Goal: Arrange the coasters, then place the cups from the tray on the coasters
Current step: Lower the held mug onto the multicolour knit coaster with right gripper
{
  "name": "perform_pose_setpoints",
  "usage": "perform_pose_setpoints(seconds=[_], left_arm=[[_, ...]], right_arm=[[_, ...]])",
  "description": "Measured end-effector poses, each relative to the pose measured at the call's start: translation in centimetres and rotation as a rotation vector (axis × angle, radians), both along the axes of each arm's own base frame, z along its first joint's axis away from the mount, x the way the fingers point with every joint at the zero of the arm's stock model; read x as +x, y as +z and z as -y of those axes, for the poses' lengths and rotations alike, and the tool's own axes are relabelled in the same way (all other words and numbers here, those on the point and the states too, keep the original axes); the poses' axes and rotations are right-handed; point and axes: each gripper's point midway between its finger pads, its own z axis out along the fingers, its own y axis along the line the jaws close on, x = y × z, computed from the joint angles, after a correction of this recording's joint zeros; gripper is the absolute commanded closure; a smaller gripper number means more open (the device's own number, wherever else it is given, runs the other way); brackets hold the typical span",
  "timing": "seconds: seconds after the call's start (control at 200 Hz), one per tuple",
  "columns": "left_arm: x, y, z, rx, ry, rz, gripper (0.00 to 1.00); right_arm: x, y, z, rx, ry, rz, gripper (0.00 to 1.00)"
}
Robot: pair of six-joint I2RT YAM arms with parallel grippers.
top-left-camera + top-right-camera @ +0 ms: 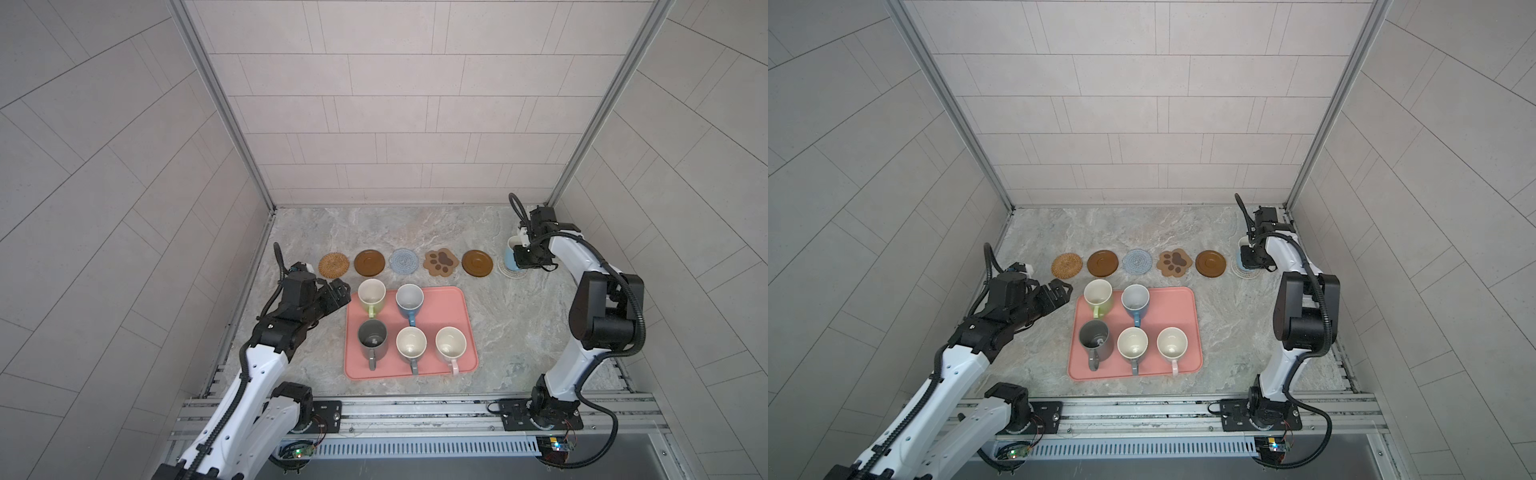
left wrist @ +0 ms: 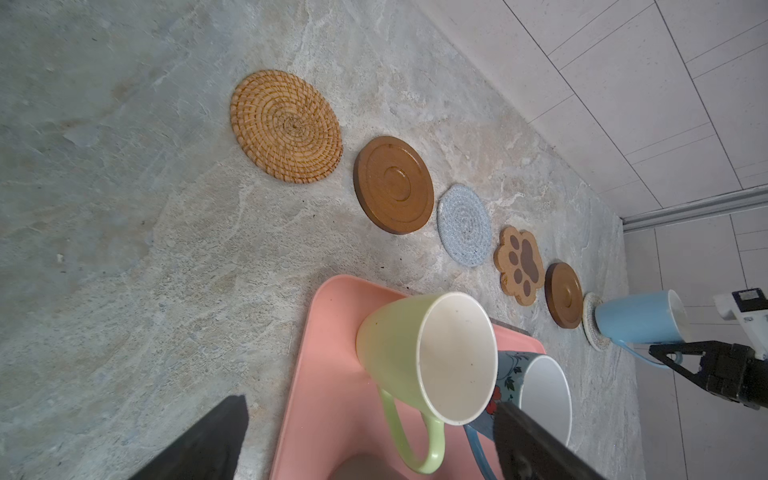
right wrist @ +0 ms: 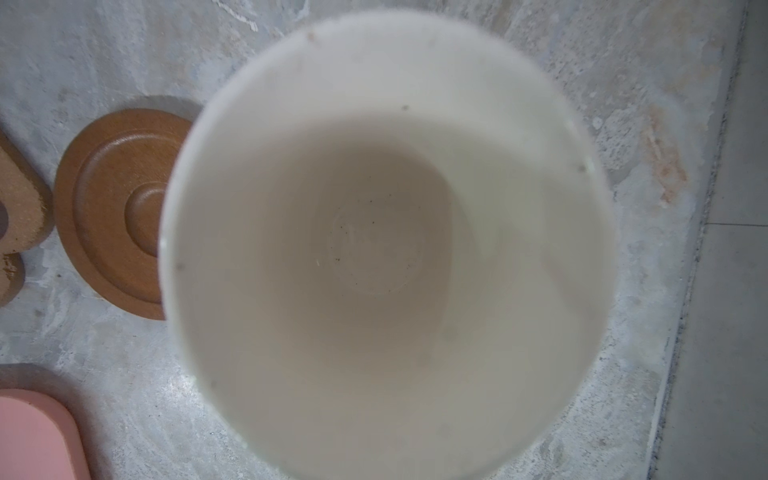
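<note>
Here the light blue mug (image 2: 636,318) stands upright on the beige crochet coaster (image 2: 592,328), at the right end of the coaster row. The right gripper (image 2: 660,353) is pressed together on its handle. To the left of it, in one line and apart from each other, lie the right wooden disc (image 1: 477,263), the paw-shaped coaster (image 1: 441,262), the blue-grey crochet coaster (image 1: 404,262), the left wooden disc (image 1: 369,263) and the rattan coaster (image 1: 333,264), all bare.

Nearer to the robot lies the salmon-pink tray (image 1: 449,307) with five mugs upright. The light green mug (image 1: 371,295) and the blue flowered mug (image 1: 409,299) are in the far row. The dark grey mug (image 1: 372,338), the grey-handled mug (image 1: 411,345) and the pink-handled mug (image 1: 450,343) are in the near row.

The left gripper (image 1: 344,293) hovers just beside the tray's far left corner, its jaws spread wide and holding nothing.

Everything rests on a grey marbled tabletop (image 1: 519,324), closed on three sides by pale tiled walls (image 1: 395,104), with aluminium posts (image 1: 220,104) in the far corners.
</note>
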Motion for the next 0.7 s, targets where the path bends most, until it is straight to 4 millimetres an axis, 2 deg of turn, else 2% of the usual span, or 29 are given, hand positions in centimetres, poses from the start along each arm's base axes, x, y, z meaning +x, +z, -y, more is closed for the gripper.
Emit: perform_pose_setpoints(seconds=[0.701], left_arm=[[-0.02,0.04,0.00,0.000,0.000,0.002,0.00]], right_arm=[[0.02,-0.70,0.38,0.003,0.011,-0.006,0.96]])
